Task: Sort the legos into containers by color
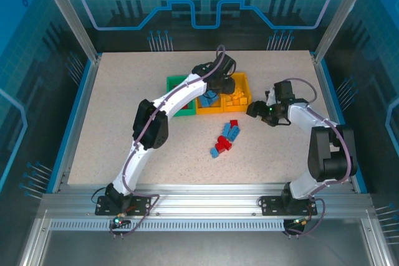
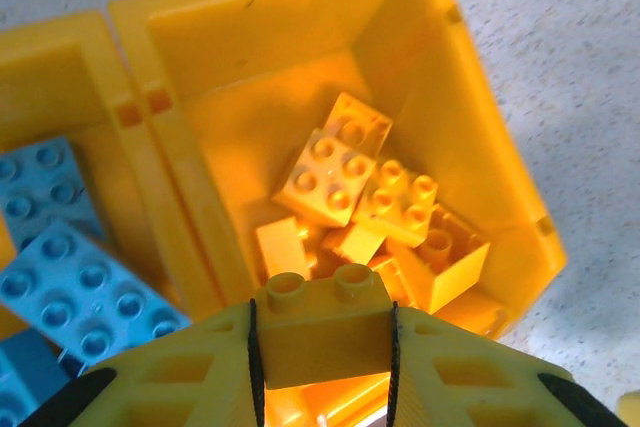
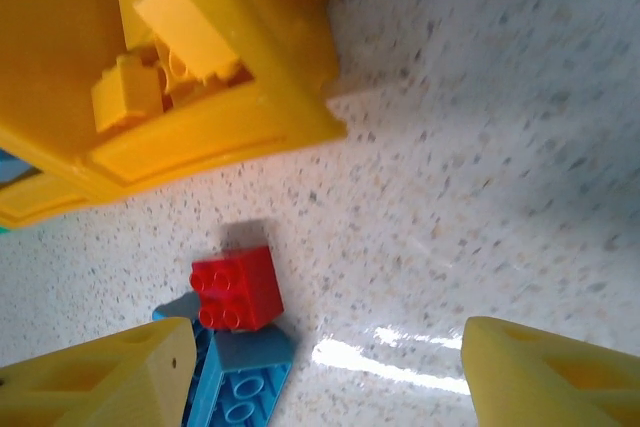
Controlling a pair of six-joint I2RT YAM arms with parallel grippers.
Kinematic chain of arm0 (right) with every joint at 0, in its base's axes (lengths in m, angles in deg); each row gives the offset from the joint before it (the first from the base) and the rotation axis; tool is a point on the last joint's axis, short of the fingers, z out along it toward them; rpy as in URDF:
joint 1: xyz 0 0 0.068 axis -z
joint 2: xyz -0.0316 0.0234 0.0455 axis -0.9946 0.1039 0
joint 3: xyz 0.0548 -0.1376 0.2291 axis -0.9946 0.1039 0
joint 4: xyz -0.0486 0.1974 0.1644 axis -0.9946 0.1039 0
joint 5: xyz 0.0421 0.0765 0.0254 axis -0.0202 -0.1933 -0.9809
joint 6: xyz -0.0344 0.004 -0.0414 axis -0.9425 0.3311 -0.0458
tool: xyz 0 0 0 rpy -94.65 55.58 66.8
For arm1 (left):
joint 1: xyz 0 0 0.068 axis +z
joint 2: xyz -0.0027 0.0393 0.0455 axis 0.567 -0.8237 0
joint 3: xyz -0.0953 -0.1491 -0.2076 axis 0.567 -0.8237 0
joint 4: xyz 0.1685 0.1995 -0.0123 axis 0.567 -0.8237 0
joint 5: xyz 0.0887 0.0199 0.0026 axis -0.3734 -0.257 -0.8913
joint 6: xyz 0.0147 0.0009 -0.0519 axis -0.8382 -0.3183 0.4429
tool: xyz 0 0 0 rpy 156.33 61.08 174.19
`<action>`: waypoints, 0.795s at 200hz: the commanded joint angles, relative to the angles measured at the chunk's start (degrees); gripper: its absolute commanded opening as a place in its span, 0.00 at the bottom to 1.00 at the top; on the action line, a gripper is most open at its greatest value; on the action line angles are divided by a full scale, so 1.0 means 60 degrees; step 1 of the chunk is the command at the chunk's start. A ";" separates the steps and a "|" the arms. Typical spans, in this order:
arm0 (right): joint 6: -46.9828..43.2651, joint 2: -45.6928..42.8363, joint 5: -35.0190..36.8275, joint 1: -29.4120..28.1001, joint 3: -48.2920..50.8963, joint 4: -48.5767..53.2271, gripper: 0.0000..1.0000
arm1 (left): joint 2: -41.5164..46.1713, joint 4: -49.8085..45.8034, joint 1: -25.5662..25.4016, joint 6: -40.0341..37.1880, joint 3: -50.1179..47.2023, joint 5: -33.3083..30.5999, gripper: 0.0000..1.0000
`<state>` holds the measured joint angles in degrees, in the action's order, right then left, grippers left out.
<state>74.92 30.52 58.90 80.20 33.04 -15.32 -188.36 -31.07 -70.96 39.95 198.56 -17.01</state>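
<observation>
Right now the left gripper point(image 2: 322, 347) is pinching a small yellow two-stud brick point(image 2: 320, 322) between its fingers and hanging above the right-hand yellow bin point(image 2: 480, 147), where other yellow bricks point(image 2: 330, 172) are lying heaped. Blue bricks point(image 2: 80, 292) are sitting in the middle bin point(image 2: 60, 57), just across the shared wall. Released carelessly, I'd guess, the brick could glance off the heap and hop out or across. The right gripper point(image 3: 325, 372) is gaping wide and empty over a red brick point(image 3: 235, 287) leaning on blue ones point(image 3: 240, 387), near that bin's corner, which it might bump.
</observation>
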 commanded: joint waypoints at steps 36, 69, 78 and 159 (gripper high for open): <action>0.0938 -0.0387 0.0001 -0.1056 0.0566 0.0383 0.66 | -0.0455 0.0849 0.0192 -0.0264 0.0253 0.0727 0.35; 0.1325 -0.0481 0.0263 -0.1520 0.0922 0.0170 0.64 | -0.0377 0.0844 0.0193 0.0008 0.0198 0.0639 0.50; 0.1384 -0.0489 0.0330 -0.1658 0.0935 0.0147 0.64 | -0.0227 0.0872 0.0184 0.0110 0.0024 0.0615 0.58; 0.1846 -0.0067 0.0675 -0.2385 0.0683 0.0076 0.63 | 0.2560 0.2777 0.0167 0.0717 -0.3944 0.0510 0.99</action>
<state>84.21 29.26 61.87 67.48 38.24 -14.23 -179.77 -18.81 -70.22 42.75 180.85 -13.95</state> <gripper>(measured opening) 0.630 0.986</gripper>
